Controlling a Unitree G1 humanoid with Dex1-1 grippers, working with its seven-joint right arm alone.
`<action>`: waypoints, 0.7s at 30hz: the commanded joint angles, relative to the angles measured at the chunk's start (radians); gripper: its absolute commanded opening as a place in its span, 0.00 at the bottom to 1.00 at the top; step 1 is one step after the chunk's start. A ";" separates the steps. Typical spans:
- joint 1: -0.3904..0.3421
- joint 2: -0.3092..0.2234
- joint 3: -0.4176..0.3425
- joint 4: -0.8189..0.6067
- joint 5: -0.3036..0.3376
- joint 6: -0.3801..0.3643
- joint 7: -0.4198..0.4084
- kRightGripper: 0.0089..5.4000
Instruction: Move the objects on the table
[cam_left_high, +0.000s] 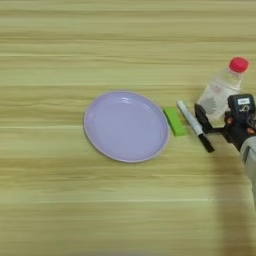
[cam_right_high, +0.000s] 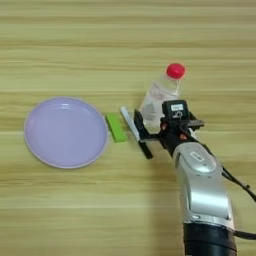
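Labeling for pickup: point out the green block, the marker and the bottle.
green block (cam_right_high: 116, 127): right eye view, middle of its top face.
marker (cam_left_high: 187, 116): left eye view, white barrel.
bottle (cam_left_high: 220, 91): left eye view, clear body.

The silver right forearm (cam_right_high: 202, 192) enters from the bottom edge and extends upward, ending in a black wrist block. The black two-fingered right gripper (cam_right_high: 150, 125) points toward the bottle, one finger (cam_right_high: 139, 125) visible, low over the surface.
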 joint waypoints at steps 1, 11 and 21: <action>-0.089 -0.052 -0.006 -0.006 -0.007 -0.052 -0.013 1.00; -0.145 -0.053 -0.011 0.076 -0.005 -0.092 -0.021 1.00; -0.262 -0.047 -0.023 0.241 0.011 -0.158 -0.049 1.00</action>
